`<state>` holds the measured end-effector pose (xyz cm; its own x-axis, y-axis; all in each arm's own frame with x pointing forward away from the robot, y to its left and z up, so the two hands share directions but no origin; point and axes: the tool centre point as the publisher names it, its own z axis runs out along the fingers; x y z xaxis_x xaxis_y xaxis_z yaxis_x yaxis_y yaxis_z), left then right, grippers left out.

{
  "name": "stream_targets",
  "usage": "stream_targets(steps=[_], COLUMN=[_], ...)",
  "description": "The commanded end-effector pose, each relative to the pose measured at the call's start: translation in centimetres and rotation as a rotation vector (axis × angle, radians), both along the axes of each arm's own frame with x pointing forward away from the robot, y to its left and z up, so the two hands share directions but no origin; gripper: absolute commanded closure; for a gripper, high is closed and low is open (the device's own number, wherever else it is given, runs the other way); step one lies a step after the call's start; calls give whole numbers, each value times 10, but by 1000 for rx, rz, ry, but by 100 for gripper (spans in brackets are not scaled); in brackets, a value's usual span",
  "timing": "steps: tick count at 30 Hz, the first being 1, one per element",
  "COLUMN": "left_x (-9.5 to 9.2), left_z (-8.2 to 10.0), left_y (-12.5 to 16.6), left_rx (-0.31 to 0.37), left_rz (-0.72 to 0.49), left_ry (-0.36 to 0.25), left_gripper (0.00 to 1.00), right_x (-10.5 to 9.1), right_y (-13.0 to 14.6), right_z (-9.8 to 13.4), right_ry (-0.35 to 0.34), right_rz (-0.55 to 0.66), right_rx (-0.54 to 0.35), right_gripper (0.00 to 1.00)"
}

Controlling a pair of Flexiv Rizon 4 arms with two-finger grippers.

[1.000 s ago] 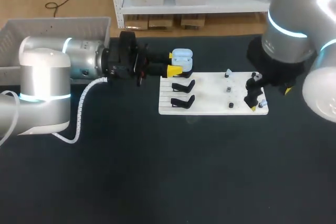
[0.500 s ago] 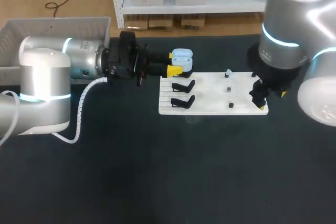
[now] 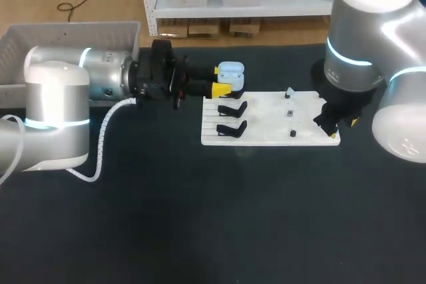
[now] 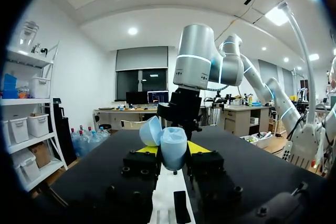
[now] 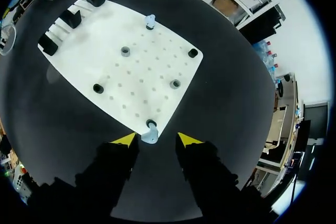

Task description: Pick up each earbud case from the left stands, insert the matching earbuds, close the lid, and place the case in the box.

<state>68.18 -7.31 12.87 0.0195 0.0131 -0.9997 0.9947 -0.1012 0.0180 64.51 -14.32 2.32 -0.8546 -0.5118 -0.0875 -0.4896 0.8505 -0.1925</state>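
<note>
A light blue earbud case [image 3: 231, 75] with its lid up is clamped between the yellow tips of my left gripper [image 3: 222, 79], just behind the white board's [image 3: 266, 128] left rear corner. The left wrist view shows the case [image 4: 173, 149] held upright, lid [image 4: 150, 131] tilted open, left gripper [image 4: 172, 149] shut on it. My right gripper [image 3: 341, 129] hangs over the board's near right corner. In the right wrist view a small pale blue earbud [image 5: 150, 132] stands at the board's corner between the fingers of the right gripper [image 5: 156, 139], with gaps on both sides.
Three black empty stands [image 3: 231, 108] [image 3: 229, 128] sit on the board's left part. Small pegs [image 5: 125, 51] [image 5: 98, 88] dot the board [image 5: 142, 77]; one far peg carries another earbud [image 5: 150, 21]. A grey box [image 3: 66, 31] lies at the rear left.
My right arm has shifted slightly over the board's near right corner and its fingers have drawn closer together around the earbud. The left arm and the case have stayed put.
</note>
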Motion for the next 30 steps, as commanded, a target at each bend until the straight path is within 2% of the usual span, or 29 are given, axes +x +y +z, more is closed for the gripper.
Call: stream_targets(steps=[1, 19, 30], left_x=[1, 1, 1], left_z=[-1, -1, -1], left_y=[0, 0, 0], left_rx=[0, 0, 0], left_rz=[-2, -2, -2], left_ry=[0, 0, 0], left_gripper=[100, 100, 100], right_x=[2, 4, 2], right_y=[2, 2, 3], right_z=[-6, -11, -12], right_ry=[-16, -48, -45], right_rz=[-8, -42, -47], right_rx=[-10, -21, -24], right_gripper=[56, 70, 72])
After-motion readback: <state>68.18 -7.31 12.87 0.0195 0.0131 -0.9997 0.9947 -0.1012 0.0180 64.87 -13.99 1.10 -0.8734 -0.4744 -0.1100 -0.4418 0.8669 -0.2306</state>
